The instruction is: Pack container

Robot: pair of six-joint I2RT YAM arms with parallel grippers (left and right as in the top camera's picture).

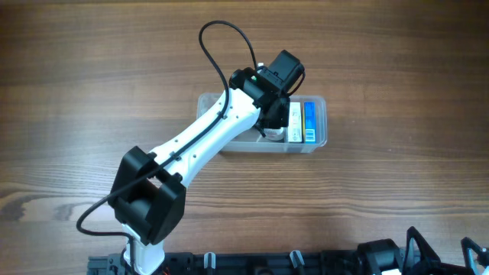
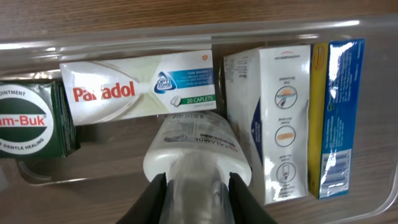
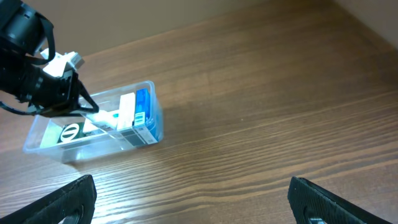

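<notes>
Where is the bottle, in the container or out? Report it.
In. The bottle lies beside the Paradol box within the container walls, left gripper jaws opening to let it go.

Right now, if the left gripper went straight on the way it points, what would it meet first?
The left gripper, letting go of the white bottle, would probably push it against the Panadol box or the container floor; depth is unclear.

**Colours on show**

Brown wood-grain tabletop [image 1: 397,61]; see-through container [image 2: 99,149]. A white Panadol box [image 2: 137,90] with red lettering and a blue patch, a dark green box [image 2: 31,121] with a white label, a white box [image 2: 273,118], a blue-and-yellow box [image 2: 336,118], a white bottle [image 2: 193,149].
</notes>
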